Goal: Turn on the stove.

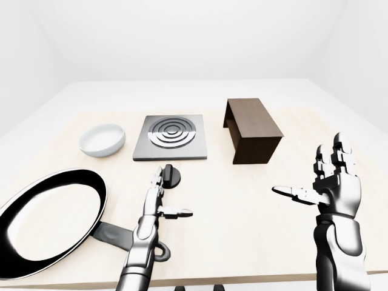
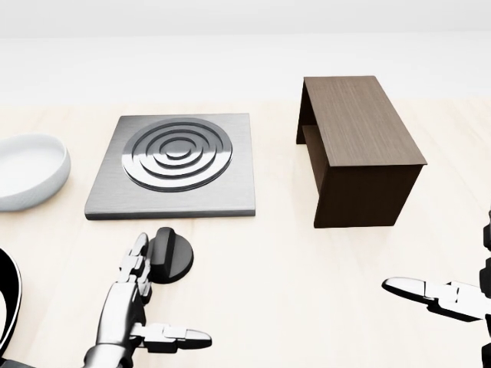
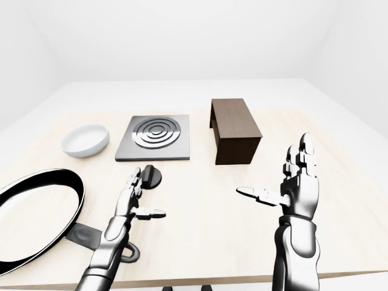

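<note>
The stove is a grey square plate with a ringed burner (image 2: 175,165) lying on the pale wooden table. Its black round knob (image 2: 170,256) sits on the table just below the plate. My left hand (image 2: 146,307) hovers low and left of the knob, fingers spread open, their tips reaching the knob's left edge in the head view; the thumb points right. My right hand (image 1: 324,182) is raised at the right, palm down and open, holding nothing.
A dark brown wooden box-like stand (image 2: 357,149) stands right of the stove. A white bowl (image 2: 27,170) lies left of it. A large black frying pan (image 1: 48,221) rests at the lower left, its handle near my left forearm.
</note>
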{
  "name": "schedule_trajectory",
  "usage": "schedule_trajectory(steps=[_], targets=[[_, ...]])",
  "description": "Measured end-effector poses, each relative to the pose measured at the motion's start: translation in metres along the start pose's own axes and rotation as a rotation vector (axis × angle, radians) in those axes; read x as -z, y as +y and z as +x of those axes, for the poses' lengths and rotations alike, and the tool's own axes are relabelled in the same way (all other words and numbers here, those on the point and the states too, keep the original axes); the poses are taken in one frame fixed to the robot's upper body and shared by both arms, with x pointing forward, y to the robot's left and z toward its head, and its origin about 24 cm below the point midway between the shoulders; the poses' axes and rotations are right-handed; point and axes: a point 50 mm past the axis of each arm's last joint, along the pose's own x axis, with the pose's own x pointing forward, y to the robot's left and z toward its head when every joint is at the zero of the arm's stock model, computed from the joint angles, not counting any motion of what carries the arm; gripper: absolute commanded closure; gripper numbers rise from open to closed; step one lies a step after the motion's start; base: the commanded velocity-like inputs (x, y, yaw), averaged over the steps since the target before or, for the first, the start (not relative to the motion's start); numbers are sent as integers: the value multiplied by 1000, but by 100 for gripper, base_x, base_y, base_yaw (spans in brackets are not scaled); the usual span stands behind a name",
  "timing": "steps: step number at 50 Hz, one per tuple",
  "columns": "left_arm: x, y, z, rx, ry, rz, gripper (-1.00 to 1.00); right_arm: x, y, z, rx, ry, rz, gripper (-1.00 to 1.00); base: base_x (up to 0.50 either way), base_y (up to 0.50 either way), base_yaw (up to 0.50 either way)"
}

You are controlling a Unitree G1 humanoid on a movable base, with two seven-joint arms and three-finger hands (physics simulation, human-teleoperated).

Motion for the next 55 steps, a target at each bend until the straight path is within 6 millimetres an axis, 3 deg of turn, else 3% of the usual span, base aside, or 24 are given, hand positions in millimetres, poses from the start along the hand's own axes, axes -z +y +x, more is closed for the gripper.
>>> schedule_trajectory(steps=[16, 29, 43, 49, 55], targets=[[-4, -22, -11, 65, -26, 20, -100, 1, -1, 0, 5, 5, -5, -100, 0, 0, 0], [-45, -54, 0, 159, -141, 48, -100, 7, -1, 0, 9, 28, -4, -100, 0, 0, 0], [-82, -56, 29, 158, -212, 88, -100, 8, -2, 0, 10, 37, -4, -100, 0, 0, 0], [-103, -59, 19, 172, -289, 86, -100, 9, -2, 0, 9, 38, -4, -100, 0, 0, 0], [-141, -61, -6, 190, -483, 71, -100, 9, -2, 0, 9, 37, -4, -100, 0, 0, 0]])
